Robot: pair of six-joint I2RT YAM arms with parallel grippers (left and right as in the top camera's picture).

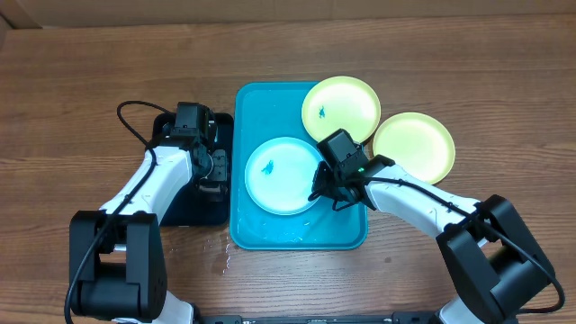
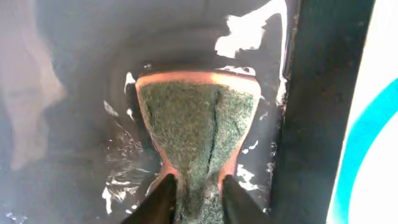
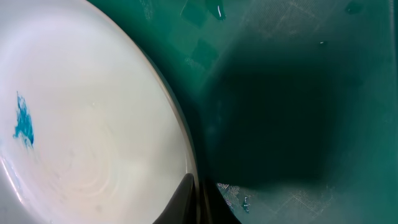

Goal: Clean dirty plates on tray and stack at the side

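Note:
A light-blue rimmed plate [image 1: 281,175] with a blue smudge lies in the turquoise tray [image 1: 261,232]. My right gripper [image 1: 326,191] is shut on that plate's right rim; the wrist view shows the rim [image 3: 180,134] pinched between the fingers [image 3: 199,202]. A yellow-green plate [image 1: 340,108] with a smudge leans over the tray's far right corner. Another yellow-green plate [image 1: 413,146] lies on the table right of the tray. My left gripper [image 1: 216,166] is over the black tray [image 1: 193,211], partly open around a green scouring sponge [image 2: 199,124].
The black tray [image 2: 74,143] is wet with white foam patches. Water drops lie on the wooden table [image 1: 220,261] by the turquoise tray's near left corner. The turquoise tray floor [image 3: 298,93] is wet.

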